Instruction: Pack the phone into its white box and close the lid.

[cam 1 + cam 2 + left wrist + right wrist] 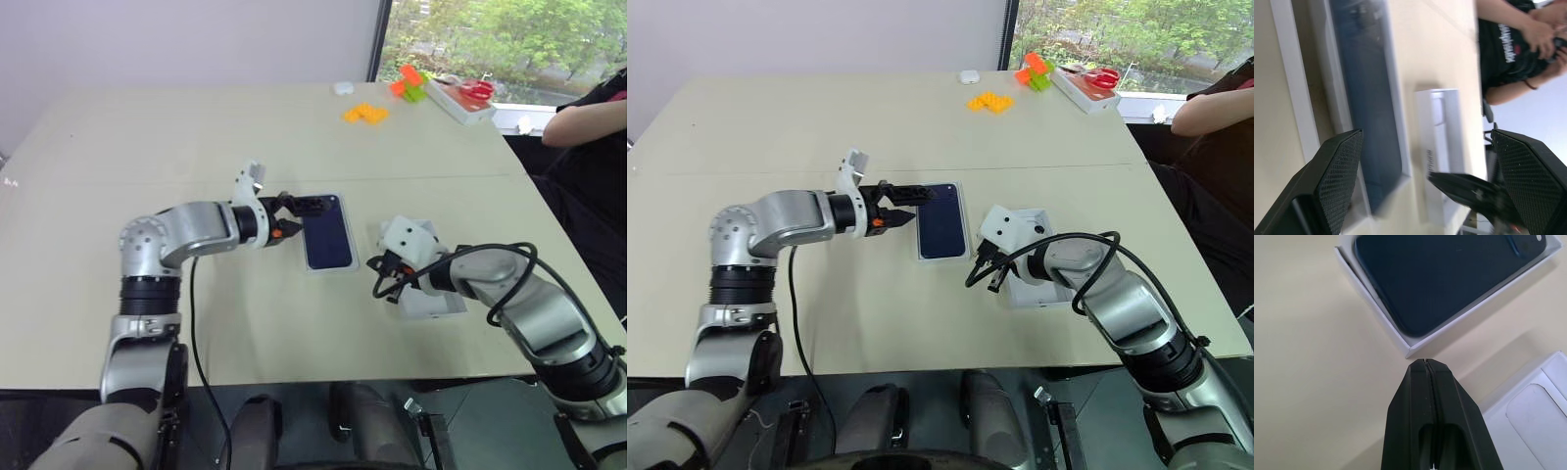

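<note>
1. Left claw (315, 205) is spread wide with nothing between its two black fingers. We see it hovering over the far end of the slim dark navy-blue smartphone (327, 238).
2. Right claw (1425, 367) is pressed fully together, gripping nothing. It sits just off a corner of the shallow white rectangular cardboard tray (1382, 308), over bare table.
3. The phone lies flat in that white tray with its glossy back up, camera cluster at the far corner. The tray sits about mid-table, between the two arms.
4. Just beside it, under the right wrist, we can make out a second shallow white piece (1043, 292) with a thin white insert with a rounded recess (1537, 413) in it. We can't tell from here whether that piece is the lid.
5. The pale beige table (196, 137) also carries some orange toy bricks (365, 114), an orange-and-green block (409, 83), and a white tray with red scissors (466, 94) at the far edge by the window.
6. A person in a black shirt (596, 147) sits at the table's right side.
</note>
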You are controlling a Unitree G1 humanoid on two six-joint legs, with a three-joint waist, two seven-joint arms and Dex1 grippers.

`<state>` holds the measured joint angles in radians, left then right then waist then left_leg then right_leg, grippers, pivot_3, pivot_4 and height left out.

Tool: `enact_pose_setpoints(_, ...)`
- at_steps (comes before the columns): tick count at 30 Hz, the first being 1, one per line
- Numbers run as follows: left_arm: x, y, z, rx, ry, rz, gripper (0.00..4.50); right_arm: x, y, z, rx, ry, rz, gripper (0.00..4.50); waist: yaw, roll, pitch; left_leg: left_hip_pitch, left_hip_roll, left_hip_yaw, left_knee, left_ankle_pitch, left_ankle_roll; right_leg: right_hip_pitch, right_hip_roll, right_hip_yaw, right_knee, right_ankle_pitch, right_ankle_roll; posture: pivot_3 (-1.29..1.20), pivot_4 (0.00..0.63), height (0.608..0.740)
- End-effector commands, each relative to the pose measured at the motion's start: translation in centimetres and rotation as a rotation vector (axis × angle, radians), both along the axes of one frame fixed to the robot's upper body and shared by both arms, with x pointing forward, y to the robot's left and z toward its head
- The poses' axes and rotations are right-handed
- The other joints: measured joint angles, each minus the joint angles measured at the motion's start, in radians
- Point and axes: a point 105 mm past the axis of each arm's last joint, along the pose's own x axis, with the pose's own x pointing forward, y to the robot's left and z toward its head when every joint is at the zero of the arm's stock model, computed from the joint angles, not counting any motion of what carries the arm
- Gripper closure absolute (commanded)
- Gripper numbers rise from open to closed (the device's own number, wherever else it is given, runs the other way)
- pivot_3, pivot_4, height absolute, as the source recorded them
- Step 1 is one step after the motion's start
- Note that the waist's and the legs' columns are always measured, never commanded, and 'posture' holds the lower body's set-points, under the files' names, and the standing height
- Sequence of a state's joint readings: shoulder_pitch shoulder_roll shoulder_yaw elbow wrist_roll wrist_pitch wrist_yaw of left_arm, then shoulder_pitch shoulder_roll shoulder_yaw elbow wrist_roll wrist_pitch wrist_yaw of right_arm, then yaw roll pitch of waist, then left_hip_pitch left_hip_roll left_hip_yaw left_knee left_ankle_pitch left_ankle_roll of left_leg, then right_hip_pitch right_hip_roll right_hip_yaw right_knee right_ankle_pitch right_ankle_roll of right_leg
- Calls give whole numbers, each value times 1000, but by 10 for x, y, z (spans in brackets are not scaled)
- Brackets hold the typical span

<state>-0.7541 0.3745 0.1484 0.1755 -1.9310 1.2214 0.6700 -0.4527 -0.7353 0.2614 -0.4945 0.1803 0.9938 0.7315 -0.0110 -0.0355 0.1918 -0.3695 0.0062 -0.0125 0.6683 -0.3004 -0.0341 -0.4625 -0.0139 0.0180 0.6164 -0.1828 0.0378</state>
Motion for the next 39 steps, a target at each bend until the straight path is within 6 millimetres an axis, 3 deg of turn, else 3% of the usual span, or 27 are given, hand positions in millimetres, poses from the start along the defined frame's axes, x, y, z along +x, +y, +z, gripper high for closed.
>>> enact_pose_setpoints(1, -10, 13, 14, 15, -85, -23, 109, 2, 1, 11, 5, -44, 14, 4500, -1, 0, 0, 0, 0, 0, 0, 0, -1, 0, 0, 0, 0, 0, 0, 0, 150, 740)
enact_pose_setpoints(5, -8, 43, 19, 78, -112, 54, 109, 3, 1, 12, 4, -50, 17, 4500, -3, 0, 0, 1, 0, 0, 0, 1, -1, 0, 0, 0, 1, 0, 0, 0, 150, 740)
enact_pose_setpoints(7, -4, 70, 20, 172, -143, 154, 109, 5, 2, 13, 8, -58, 19, 4500, -4, 0, 0, 1, 0, 0, 0, 1, -1, 0, 1, 0, 1, 0, -1, 0, 150, 740)
enact_pose_setpoints(9, -1, 97, 8, 360, -161, 239, 109, 7, 3, 15, 13, -69, 17, 4500, -8, 0, 0, 1, 0, 0, -1, 1, -1, 0, 1, 0, 1, 0, -1, 0, 150, 740)
enact_pose_setpoints(13, -3, 129, -7, 521, -216, 325, 1400, 14, 5, 17, 17, -95, 4, 4500, -4, 0, 0, 2, 0, 1, -1, 1, -2, 0, 1, 0, 0, -1, -2, 0, 150, 740)
enact_pose_setpoints(16, -8, 131, -20, 624, -264, 277, 2988, 22, 5, 19, 37, -102, -26, 4500, 0, 0, 0, 0, 0, 1, -1, 1, -2, 0, 0, 0, -1, -2, -4, 0, 150, 740)
enact_pose_setpoints(19, -11, 114, -33, 785, -406, 170, 4470, 35, 6, 22, 54, -106, -74, 4500, 0, 0, 0, 0, 0, 2, -1, 1, -2, 0, 0, 0, -2, -2, -4, 0, 150, 740)
enact_pose_setpoints(24, -5, 73, -49, 882, -501, 19, 4470, 57, 4, 19, -1, -120, -174, 4500, 0, 0, 0, -1, -1, 2, -1, 1, -2, 1, -1, 0, -2, -2, -4, 0, 150, 740)
enact_pose_setpoints(30, 8, 32, -63, 942, -563, -81, 4470, 70, 10, 4, -99, -138, -184, 4500, -6, 0, 0, -1, -1, 2, -1, 0, 0, 0, 0, 1, -2, 1, 0, 0, 150, 740)
enact_pose_setpoints(39, 4, -4, -76, 880, -552, -212, 4470, 60, 32, -1, -70, -95, -98, 4500, -6, 0, 0, 0, 0, 1, 0, 0, 1, 0, 1, 1, -1, 1, 0, 0, 150, 740)
